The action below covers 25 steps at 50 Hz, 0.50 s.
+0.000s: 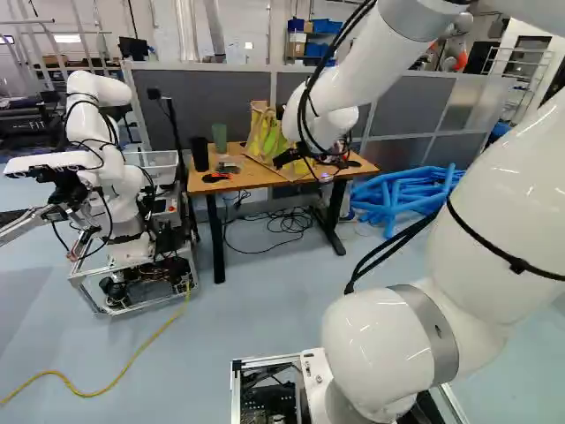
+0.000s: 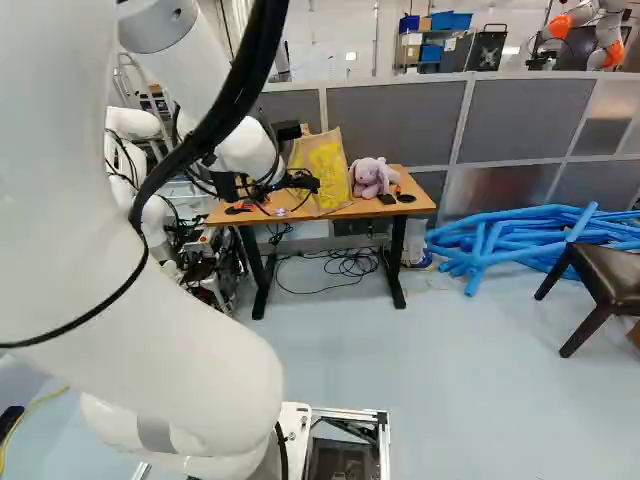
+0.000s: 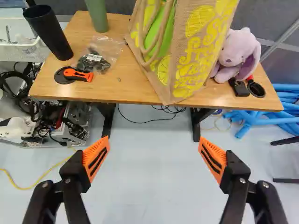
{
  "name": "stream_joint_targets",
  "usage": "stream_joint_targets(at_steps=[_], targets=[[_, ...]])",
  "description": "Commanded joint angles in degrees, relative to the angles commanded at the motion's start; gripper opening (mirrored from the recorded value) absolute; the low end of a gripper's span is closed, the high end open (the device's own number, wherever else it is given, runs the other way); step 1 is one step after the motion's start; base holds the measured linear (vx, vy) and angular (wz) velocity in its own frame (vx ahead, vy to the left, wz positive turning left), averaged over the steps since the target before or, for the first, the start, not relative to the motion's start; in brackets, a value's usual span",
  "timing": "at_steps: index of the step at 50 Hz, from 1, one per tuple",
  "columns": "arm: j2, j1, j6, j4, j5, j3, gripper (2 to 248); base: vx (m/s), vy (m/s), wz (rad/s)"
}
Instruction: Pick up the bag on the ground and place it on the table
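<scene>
In the right base view my gripper [image 2: 304, 183] hangs by the front of the wooden table [image 2: 412, 203], close before the bag [image 2: 326, 165]. The wrist view shows the gripper [image 3: 154, 142] open, its orange-padded fingers wide apart with only floor seen between them. Ahead of it the tan bag [image 3: 198, 56] with yellow print stands on the table [image 3: 122, 86], one lower corner at the front edge. Its rope handles [image 3: 148, 52] droop over the side, and something bright green shows by them. Neither finger touches the bag.
Beside the bag are a plush toy [image 3: 237, 53], a black cup [image 3: 49, 32], a green cup [image 3: 96, 15], an orange cutter [image 3: 78, 74] and a plastic packet [image 3: 100, 58]. Another robot [image 1: 115, 177] stands left of the table, blue tubes [image 2: 530, 240] and a chair [image 2: 600, 280] right.
</scene>
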Motion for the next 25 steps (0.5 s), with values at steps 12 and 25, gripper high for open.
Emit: stream_joint_targets(at_steps=[12,25], targets=[[2.0,-0.6,1.8,-0.4,8.4,6.1,247,0.000,0.000,0.000],[3.9,-1.1,3.5,-0.7,16.4,11.9,247,0.000,0.000,0.000]])
